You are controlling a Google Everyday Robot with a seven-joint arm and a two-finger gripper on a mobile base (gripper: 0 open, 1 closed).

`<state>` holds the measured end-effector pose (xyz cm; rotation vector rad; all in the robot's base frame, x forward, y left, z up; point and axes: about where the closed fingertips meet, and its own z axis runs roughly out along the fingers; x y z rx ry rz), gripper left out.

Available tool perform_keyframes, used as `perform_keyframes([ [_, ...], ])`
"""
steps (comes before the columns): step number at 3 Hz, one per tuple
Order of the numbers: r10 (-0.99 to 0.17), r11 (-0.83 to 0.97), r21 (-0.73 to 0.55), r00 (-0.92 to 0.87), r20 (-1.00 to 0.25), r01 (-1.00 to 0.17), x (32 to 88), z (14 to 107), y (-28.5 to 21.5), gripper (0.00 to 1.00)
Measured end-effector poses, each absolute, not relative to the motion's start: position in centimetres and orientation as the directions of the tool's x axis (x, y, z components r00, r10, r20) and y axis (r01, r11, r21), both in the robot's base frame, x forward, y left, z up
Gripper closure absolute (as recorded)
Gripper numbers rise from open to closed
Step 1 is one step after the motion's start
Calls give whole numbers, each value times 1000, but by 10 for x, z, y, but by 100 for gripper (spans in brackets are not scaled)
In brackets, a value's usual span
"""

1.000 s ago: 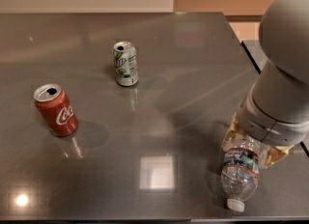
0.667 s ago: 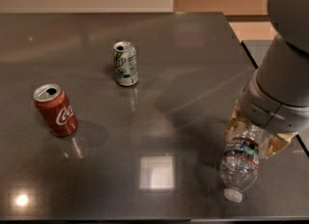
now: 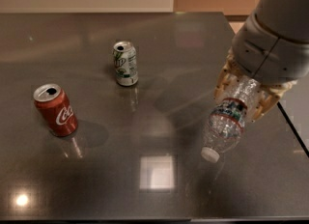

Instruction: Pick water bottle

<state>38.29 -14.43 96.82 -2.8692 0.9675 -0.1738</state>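
Observation:
The water bottle [image 3: 228, 121] is clear ribbed plastic with a white cap and a red, white and blue band. It hangs tilted above the table at the right, cap pointing down towards the front. My gripper [image 3: 243, 95] is shut on the bottle's base end, one tan finger on each side of it. The grey arm rises from it to the upper right corner.
A red cola can [image 3: 55, 110] stands at the left. A white-and-green soda can [image 3: 125, 63] stands further back near the middle. The dark glossy table [image 3: 159, 179] ends in a right edge just beyond the gripper and a front edge near the bottom.
The bottle lay on the table near the front right. Now it is held off the surface and my gripper has risen with it, away from the front edge.

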Motion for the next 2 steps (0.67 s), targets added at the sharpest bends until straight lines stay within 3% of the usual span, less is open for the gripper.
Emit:
perform_keyframes([
  [2,-605,-792,-196,788,118,-578,389,983,-134,100],
])
